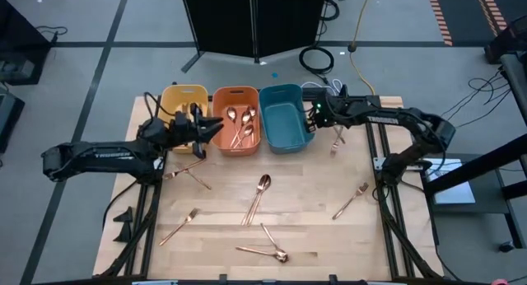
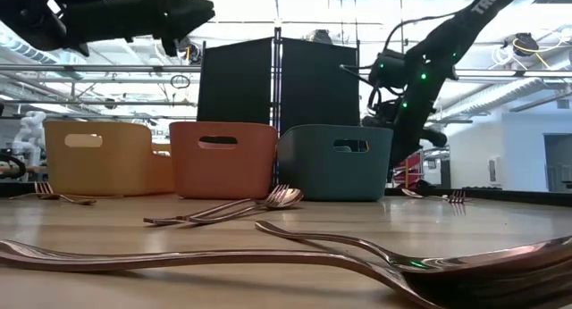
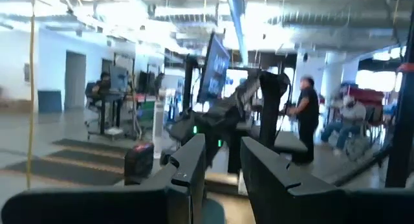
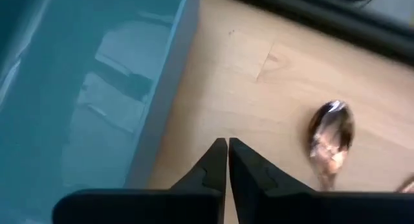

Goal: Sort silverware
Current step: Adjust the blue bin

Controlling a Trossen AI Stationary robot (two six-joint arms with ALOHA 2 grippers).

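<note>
Copper silverware lies scattered on the wooden table: a spoon [image 1: 262, 186], forks [image 1: 179, 226] [image 1: 351, 200], a crossed pair [image 1: 268, 250] and pieces near the left arm [image 1: 189, 171]. Several spoons [image 1: 241, 125] lie in the orange bin [image 1: 236, 94]. My left gripper [image 1: 216, 127] [image 3: 223, 156] hovers open and empty above the orange bin's left wall, pointing level across the bins. My right gripper [image 1: 314, 120] [image 4: 228, 146] is shut and empty. It points down at bare table beside the teal bin's right wall [image 4: 162, 107], near a spoon [image 4: 331, 130].
Yellow [image 2: 98, 157], orange [image 2: 223, 157] and teal [image 2: 335, 162] bins stand in a row at the table's far edge. The teal bin's floor [image 4: 97, 88] shows bare. Dark screens stand behind the bins. People are in the room beyond. Bare wood lies between the scattered pieces.
</note>
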